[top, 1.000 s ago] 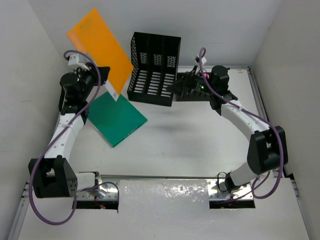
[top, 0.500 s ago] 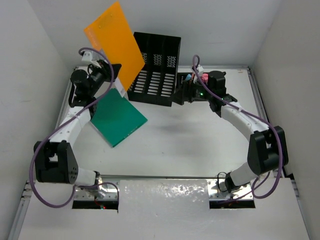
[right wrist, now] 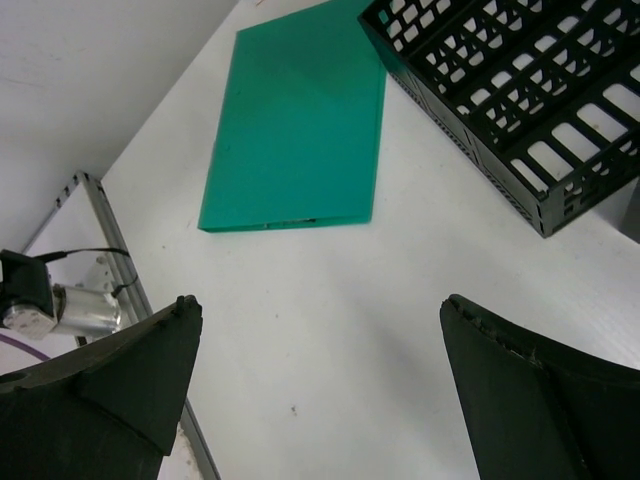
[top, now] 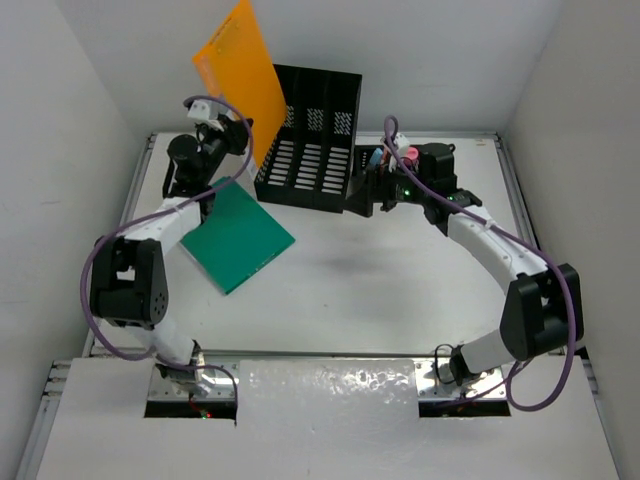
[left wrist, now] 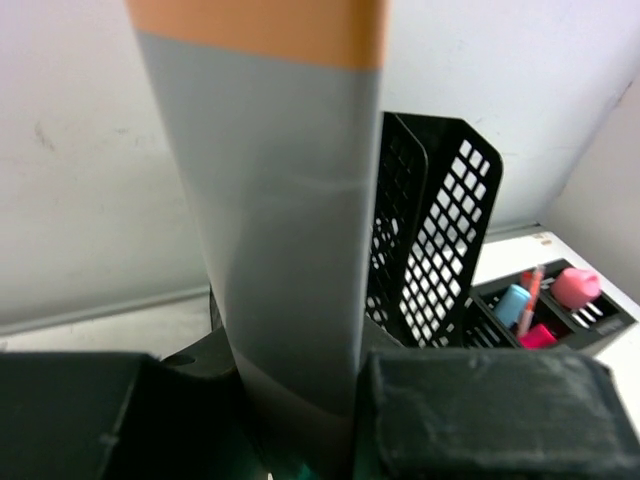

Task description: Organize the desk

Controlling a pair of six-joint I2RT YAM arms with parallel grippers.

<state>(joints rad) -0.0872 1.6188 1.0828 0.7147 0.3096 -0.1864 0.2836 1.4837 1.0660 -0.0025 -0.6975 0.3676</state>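
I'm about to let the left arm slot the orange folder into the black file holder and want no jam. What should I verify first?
1. Grip: left gripper shut on the orange folder: ok.
2. Lift: orange folder raised off the desk, near upright: ok.
3. Alignment: folder lined up with one slot of the file holder: not yet.
4. Slots: those in view are empty: ok.
5. Other arm: right gripper open, empty, to the holder's right: ok.
6. Path: green folder flat on the desk, out of the way: ok.

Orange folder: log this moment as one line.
left jaws: shut on orange folder, aloft beside file holder | right jaws: open above desk | green folder: flat on desk
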